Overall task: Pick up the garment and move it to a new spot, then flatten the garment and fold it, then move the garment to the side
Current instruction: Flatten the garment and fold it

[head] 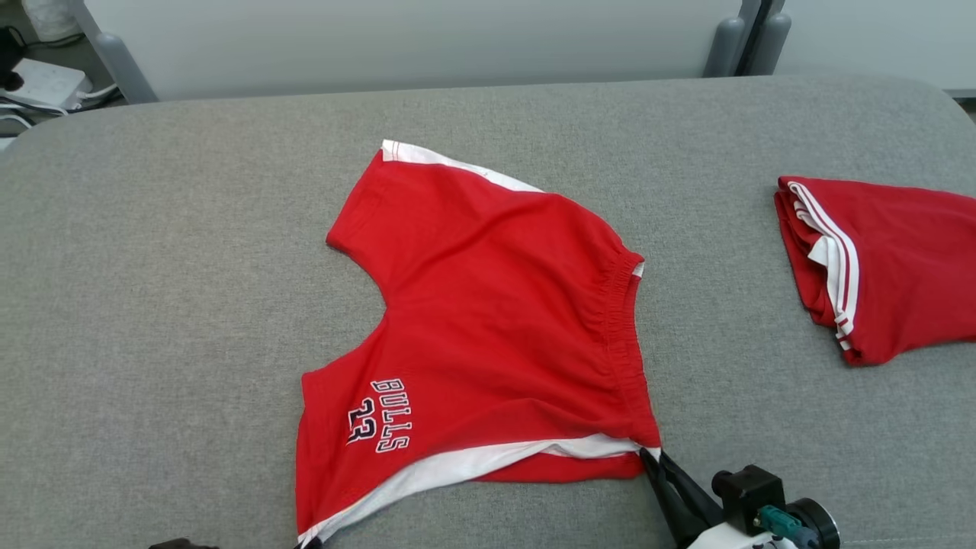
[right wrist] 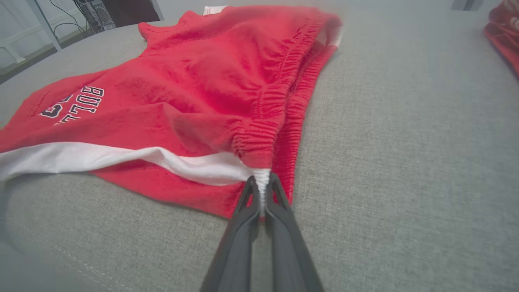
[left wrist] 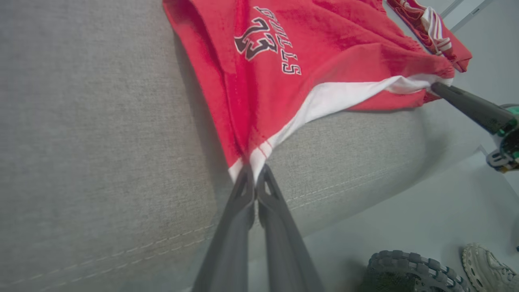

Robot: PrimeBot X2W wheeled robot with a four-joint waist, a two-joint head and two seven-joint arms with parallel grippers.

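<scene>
Red shorts (head: pixel 488 320) with white side stripes and "BULLS 23" lettering lie spread on the grey table, waistband toward the right. My right gripper (head: pixel 650 456) is shut on the near waistband corner; the right wrist view shows its fingers (right wrist: pixel 261 194) pinching the white stripe end of the shorts (right wrist: pixel 211 93). My left gripper (left wrist: pixel 253 172) is shut on the near leg hem corner, where the white stripe ends, at the bottom edge of the head view (head: pixel 305 543). The left wrist view shows the shorts (left wrist: pixel 308 52) stretching away and my right gripper's fingers (left wrist: pixel 466 103) at the far corner.
A second red garment (head: pixel 877 267) with white stripes lies folded at the table's right edge. The grey cushioned table (head: pixel 152 305) spreads wide to the left. A wall panel and cables stand behind it. A wheel (left wrist: pixel 409 271) and a shoe (left wrist: pixel 486 263) rest on the floor below.
</scene>
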